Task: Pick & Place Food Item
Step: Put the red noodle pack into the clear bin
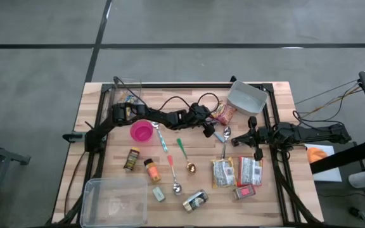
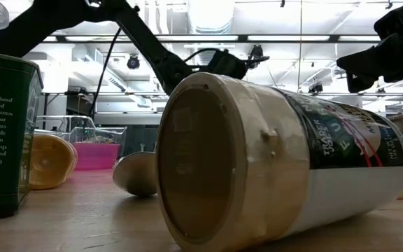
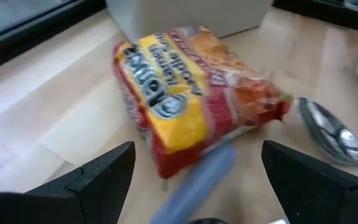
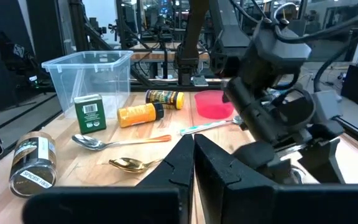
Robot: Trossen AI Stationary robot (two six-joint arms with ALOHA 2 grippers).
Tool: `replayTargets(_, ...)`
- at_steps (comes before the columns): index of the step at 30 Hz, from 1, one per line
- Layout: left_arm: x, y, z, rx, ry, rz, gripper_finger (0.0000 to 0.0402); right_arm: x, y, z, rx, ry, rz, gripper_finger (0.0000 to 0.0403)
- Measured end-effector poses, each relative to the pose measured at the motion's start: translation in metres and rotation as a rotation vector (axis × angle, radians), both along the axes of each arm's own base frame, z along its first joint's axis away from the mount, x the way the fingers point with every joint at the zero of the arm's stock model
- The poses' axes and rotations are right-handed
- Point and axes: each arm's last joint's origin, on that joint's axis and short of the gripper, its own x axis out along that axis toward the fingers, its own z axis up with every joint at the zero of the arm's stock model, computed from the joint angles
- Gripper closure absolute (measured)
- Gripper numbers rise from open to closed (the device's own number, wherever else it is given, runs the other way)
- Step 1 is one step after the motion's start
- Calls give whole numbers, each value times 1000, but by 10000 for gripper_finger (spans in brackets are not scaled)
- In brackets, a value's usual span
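Observation:
A red and yellow noodle packet [image 3: 191,93] lies flat on the wooden table, right next to a white bin [image 1: 246,98]. In the high view the packet [image 1: 225,113] sits just beyond my left gripper [image 1: 209,126]. That gripper [image 3: 197,152] is open and tipped down toward the packet's near end, one finger off to each side and clear of it. A spoon's blue handle [image 3: 197,177] lies between the fingers. My right gripper [image 1: 235,140] waits shut at the table's right, level above the table; its shut fingers [image 4: 194,155] show in its wrist view.
A silver spoon [image 3: 331,130] lies beside the packet. A pink bowl [image 1: 142,132], more spoons [image 1: 182,152], spice jars [image 1: 132,159], flat food packets [image 1: 224,172] and a clear tub [image 1: 114,201] are spread over the table. A jar [image 2: 278,161] lies on its side near the front edge.

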Motion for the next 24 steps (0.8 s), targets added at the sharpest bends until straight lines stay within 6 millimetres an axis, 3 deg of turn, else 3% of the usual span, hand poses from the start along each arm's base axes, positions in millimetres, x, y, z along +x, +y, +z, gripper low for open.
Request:
replayTargets(5, -2, 11, -1, 22, -1, 13, 48, 0, 0, 0, 0, 0, 0, 393)
replayTargets(24, -3, 9, -8, -27, 24, -25, 49, 0, 0, 0, 0, 0, 0, 393)
